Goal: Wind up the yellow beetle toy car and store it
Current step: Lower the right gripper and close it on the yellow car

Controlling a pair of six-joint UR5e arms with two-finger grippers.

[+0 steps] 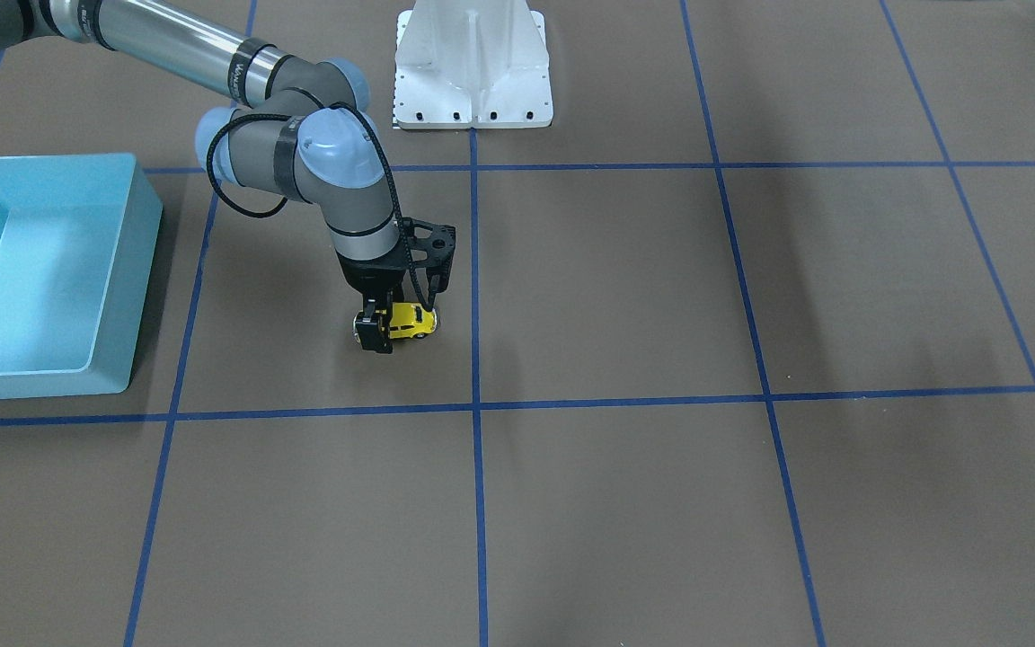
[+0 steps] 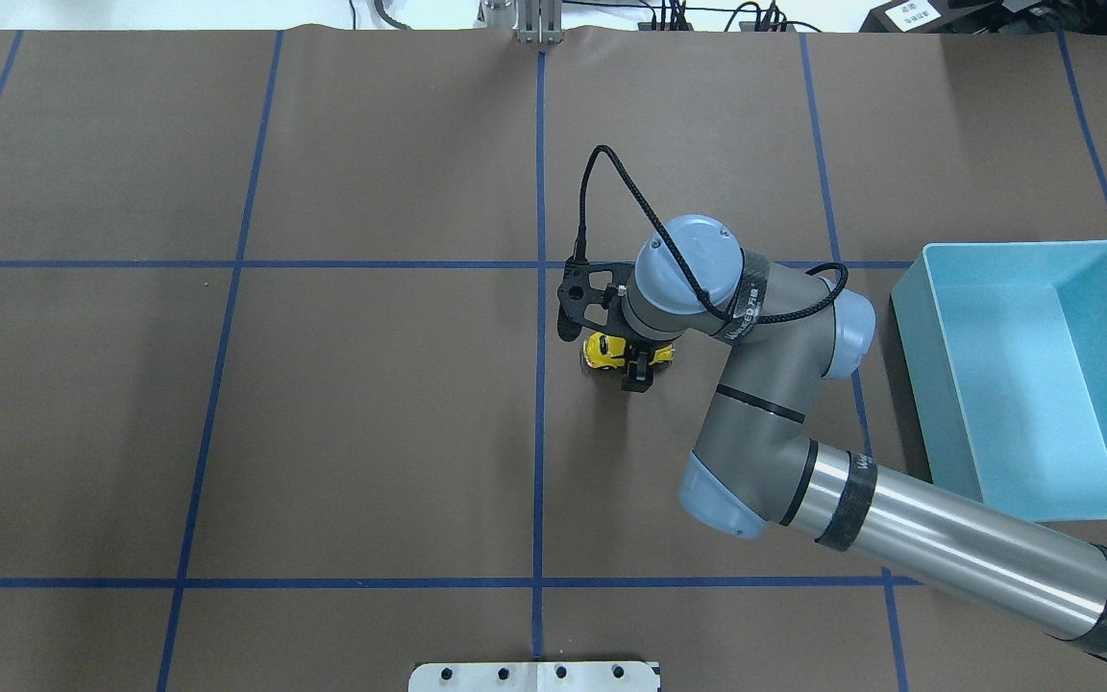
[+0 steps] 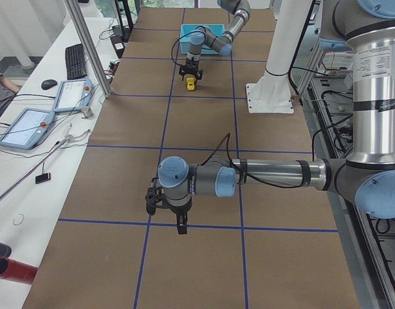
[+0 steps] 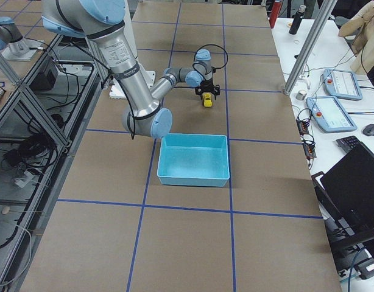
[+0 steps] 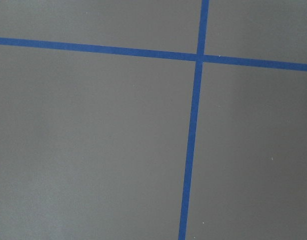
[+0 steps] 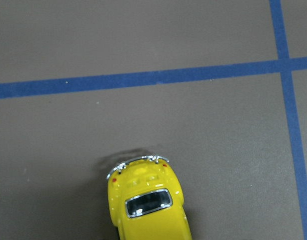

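The yellow beetle toy car [image 1: 414, 321] [image 2: 603, 350] stands on its wheels on the brown table, just on the robot's right of the centre line. My right gripper [image 1: 383, 328] [image 2: 635, 360] comes straight down over it, with one finger on either side of the body, just starting to close on the car. In the right wrist view the car [image 6: 146, 200] fills the bottom edge and no fingers show. My left gripper [image 3: 178, 225] hangs well above bare table at the robot's left; it appears only in the exterior left view, so I cannot tell whether it is open or shut.
A light-blue bin [image 2: 914, 384] [image 1: 32, 382] stands open on the robot's right, about one grid square from the car. The white arm mount [image 1: 473, 63] sits at the robot's edge of the table. Blue tape lines [image 5: 193, 130] cross the brown surface.
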